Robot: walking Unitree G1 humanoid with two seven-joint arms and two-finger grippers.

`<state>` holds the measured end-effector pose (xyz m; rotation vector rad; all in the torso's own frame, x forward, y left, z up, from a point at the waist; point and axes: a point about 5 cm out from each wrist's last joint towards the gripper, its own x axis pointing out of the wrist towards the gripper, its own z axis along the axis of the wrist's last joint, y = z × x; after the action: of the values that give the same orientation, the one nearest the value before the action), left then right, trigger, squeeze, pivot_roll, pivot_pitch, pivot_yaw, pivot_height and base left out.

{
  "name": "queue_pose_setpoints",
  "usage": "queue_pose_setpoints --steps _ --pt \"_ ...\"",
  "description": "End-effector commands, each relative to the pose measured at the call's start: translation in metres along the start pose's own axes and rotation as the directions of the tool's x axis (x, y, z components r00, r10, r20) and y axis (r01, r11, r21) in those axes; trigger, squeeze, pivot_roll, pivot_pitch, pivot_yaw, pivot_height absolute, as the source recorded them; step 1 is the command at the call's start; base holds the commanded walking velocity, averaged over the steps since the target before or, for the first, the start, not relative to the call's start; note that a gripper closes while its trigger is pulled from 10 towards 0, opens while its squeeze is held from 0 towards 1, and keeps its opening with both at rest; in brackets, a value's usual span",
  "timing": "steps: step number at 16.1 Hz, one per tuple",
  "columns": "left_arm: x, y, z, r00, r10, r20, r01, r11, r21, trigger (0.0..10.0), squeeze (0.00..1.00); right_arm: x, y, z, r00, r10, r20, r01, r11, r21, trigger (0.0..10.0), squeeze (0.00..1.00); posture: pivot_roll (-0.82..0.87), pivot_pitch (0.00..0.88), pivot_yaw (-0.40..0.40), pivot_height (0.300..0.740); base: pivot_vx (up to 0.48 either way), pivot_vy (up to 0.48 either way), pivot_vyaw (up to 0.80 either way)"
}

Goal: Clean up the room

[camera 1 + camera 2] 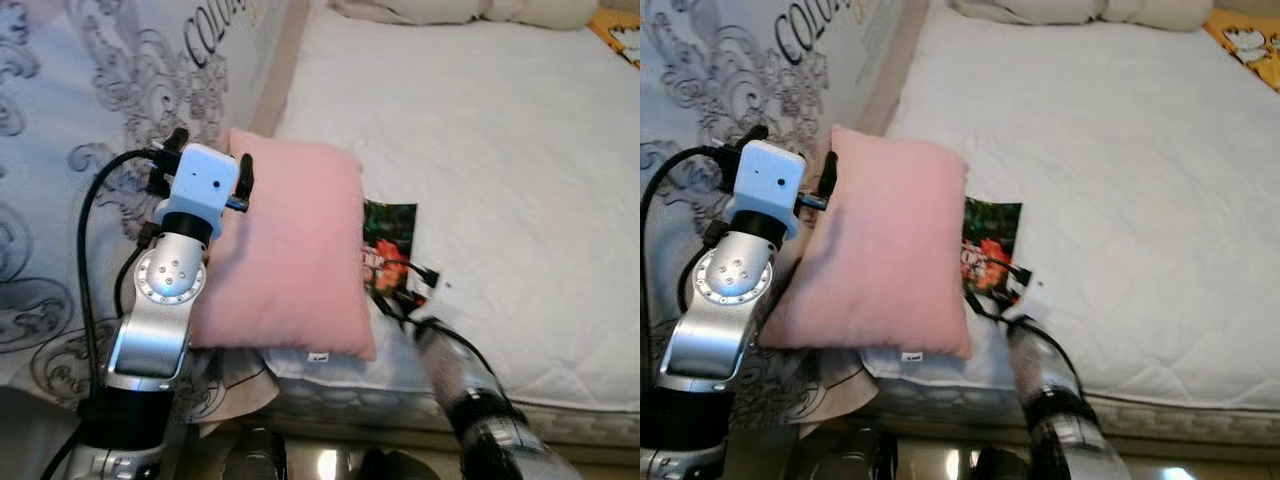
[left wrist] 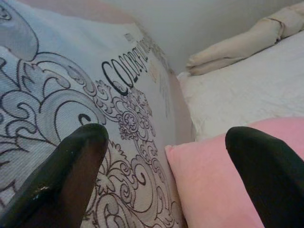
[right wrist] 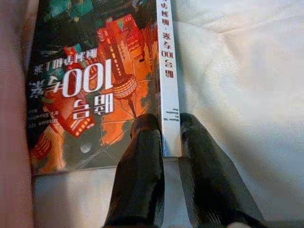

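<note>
- One book (image 3: 95,90) is seen lying flat on the white bed (image 1: 520,180), near the front edge, cover up, its left side tucked against/under the pink pillow (image 1: 290,250).
- The right gripper (image 3: 167,130) is set at the book's near corner by the spine; the two fingers are nearly closed with the white spine edge between them, so the book is judged to be pinched, tho a firm grip can't be confirmed.
- The left gripper (image 2: 166,171) is held up at the pillow's left edge, next to the patterned grey bedcover (image 1: 60,120); fingers are spread wide, nothing is gripped.
- Handling, as judged: book is prob. a thin paperback w/ glossy cover, so light, fairly stiff along the spine, but floppy and slick at the pages. The spine is the best place to be gripped; a corner-only hold may let it droop or slip.
- Pillow is judged soft, light, bulky; best taken by an edge or corner, w/ cloth bunched between fingers.
- Count: 1 book, 1 pink pillow, at least 1 cream pillow (image 1: 450,10) at the bed's far edge, 1 patterned bedcover. A yellow item (image 1: 620,30) is at the far right corner; not identifiable.
</note>
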<state>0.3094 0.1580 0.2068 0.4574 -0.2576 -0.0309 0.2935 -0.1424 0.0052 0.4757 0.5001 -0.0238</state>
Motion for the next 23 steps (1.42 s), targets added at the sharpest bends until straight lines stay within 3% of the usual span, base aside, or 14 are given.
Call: queue_pose_setpoints --steps 1,5,6,9,12,13,15,16,17,20,21,22,23 --pt "0.002 -0.003 -0.001 1.0 -0.009 -0.009 0.009 1.0 -0.015 10.0 0.0 -0.012 -0.023 -0.023 0.992 -0.06 -0.113 0.056 0.998 -0.034 0.0 0.0 0.13 0.097 -0.028 0.736 0.0 0.0 0.0" --pt "0.002 -0.022 -0.016 0.992 -0.062 -0.112 0.05 0.993 -0.104 10.0 0.0 -0.031 -0.049 -0.014 0.995 -0.086 -0.045 0.076 0.98 -0.184 0.0 0.0 0.1 0.076 -0.028 0.736 0.0 0.0 0.0" --pt "0.0 -0.028 -0.014 0.991 -0.077 -0.109 0.063 0.99 -0.123 10.0 0.0 -0.039 -0.054 -0.011 0.995 -0.104 -0.005 0.1 0.969 -0.225 10.0 0.0 0.09 0.073 -0.027 0.736 0.0 0.0 0.0" --pt "-0.002 -0.047 -0.011 0.986 -0.135 -0.098 0.117 0.978 -0.17 10.0 0.0 -0.055 -0.064 0.001 0.978 -0.168 0.123 0.199 0.928 -0.315 10.0 0.0 0.06 0.058 -0.025 0.736 0.0 0.0 0.0" --pt "-0.001 -0.054 -0.004 0.984 -0.172 -0.056 0.158 0.966 -0.204 10.0 0.0 -0.052 -0.07 0.02 0.945 -0.229 0.232 0.292 0.911 -0.291 10.0 0.0 0.05 0.046 -0.018 0.736 0.0 0.0 0.0" --pt "-0.003 -0.054 0.0 0.981 -0.192 -0.012 0.182 0.948 -0.263 10.0 0.0 -0.051 -0.071 0.029 0.925 -0.255 0.283 0.33 0.908 -0.259 10.0 0.0 0.04 0.041 -0.012 0.736 0.0 0.0 0.0" --pt "-0.01 -0.046 -0.002 0.984 -0.178 0.01 0.169 0.918 -0.359 10.0 0.0 -0.052 -0.061 0.045 0.902 -0.228 0.367 0.327 0.916 -0.234 10.0 0.0 0.05 0.034 -0.002 0.736 0.0 0.0 0.0" --pt "-0.016 -0.037 -0.015 0.988 -0.145 -0.049 0.111 0.898 -0.425 10.0 0.0 -0.054 -0.051 0.051 0.893 -0.185 0.411 0.308 0.916 -0.257 10.0 0.0 0.05 0.033 -0.001 0.736 0.0 0.0 0.0" --pt "-0.032 -0.025 -0.038 0.984 -0.104 -0.147 0.018 0.868 -0.496 10.0 0.0 -0.057 -0.042 0.053 0.884 -0.133 0.448 0.283 0.916 -0.286 10.0 0.0 0.05 0.026 0.007 0.736 0.0 0.0 0.0" --pt "-0.067 -0.029 -0.055 0.978 -0.124 -0.167 0.047 0.914 -0.404 10.0 0.0 -0.061 -0.031 0.055 0.862 -0.074 0.501 0.251 0.922 -0.294 10.0 0.0 0.05 0.018 0.017 0.736 0.0 0.0 0.0" --pt "-0.078 -0.034 -0.056 0.981 -0.133 -0.142 0.086 0.951 -0.297 10.0 0.0 -0.063 -0.023 0.058 0.845 -0.036 0.533 0.225 0.929 -0.295 10.0 0.0 0.06 0.011 0.017 0.736 0.0 0.0 0.0" --pt "-0.085 -0.038 -0.056 0.984 -0.132 -0.119 0.103 0.969 -0.224 10.0 0.0 -0.065 -0.017 0.061 0.834 -0.006 0.552 0.203 0.933 -0.296 10.0 0.0 0.06 0.008 0.016 0.736 0.0 0.0 0.0" --pt "-0.08 -0.036 -0.045 0.995 -0.074 -0.071 0.062 0.985 -0.161 10.0 0.0 -0.066 -0.006 0.066 0.819 0.032 0.573 0.148 0.953 -0.264 10.0 0.0 0.06 0.0 0.011 0.736 0.0 0.0 0.0"
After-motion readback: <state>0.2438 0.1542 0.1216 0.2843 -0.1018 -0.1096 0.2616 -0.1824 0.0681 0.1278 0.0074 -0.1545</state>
